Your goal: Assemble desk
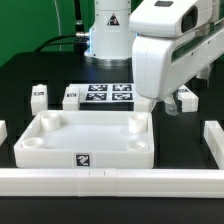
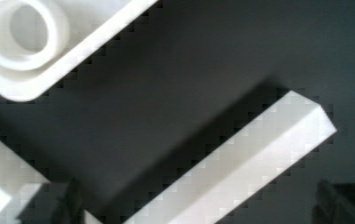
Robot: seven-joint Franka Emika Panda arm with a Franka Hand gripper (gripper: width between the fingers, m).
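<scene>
The white tray-like tabletop (image 1: 40,150) lies at the front centre, rim up, with round corner sockets; one corner socket shows in the wrist view (image 2: 23,35). Two white tagged legs (image 1: 38,97) (image 1: 70,97) stand behind it on the exterior view's left. Another leg (image 1: 186,97) lies on the right, next to my gripper (image 1: 165,104). My gripper is low over the table and mostly hidden under the wrist body. In the wrist view my gripper (image 2: 195,210) is open. The white right-hand border rail lies slantwise between the dark fingers (image 2: 41,205), apart from both.
The marker board (image 1: 102,95) lies flat behind the tabletop. Long white border rails run along the front (image 1: 110,181) and both sides (image 1: 212,140). The arm's base (image 1: 108,30) stands at the back.
</scene>
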